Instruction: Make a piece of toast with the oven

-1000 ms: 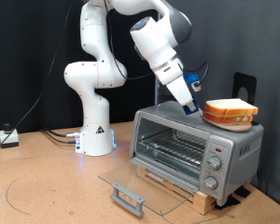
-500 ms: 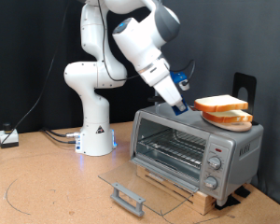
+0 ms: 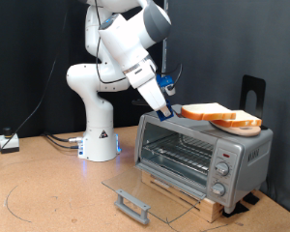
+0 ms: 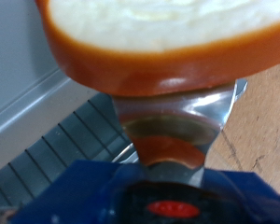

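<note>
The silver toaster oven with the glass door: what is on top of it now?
On the silver toaster oven an orange dish rests near the exterior view's right. The gripper holds a spatula carrying a pale bread slice just above the roof. Another bread slice lies in the dish.

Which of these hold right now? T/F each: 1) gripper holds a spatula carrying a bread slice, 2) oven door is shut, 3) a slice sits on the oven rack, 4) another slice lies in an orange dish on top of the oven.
1) True: the gripper grips a spatula carrying the piece of toast, above the oven.
2) False: the glass door lies folded down open.
3) False: the wire rack shows no bread on it.
4) True: a second slice rests in an orange dish on the oven top.
</note>
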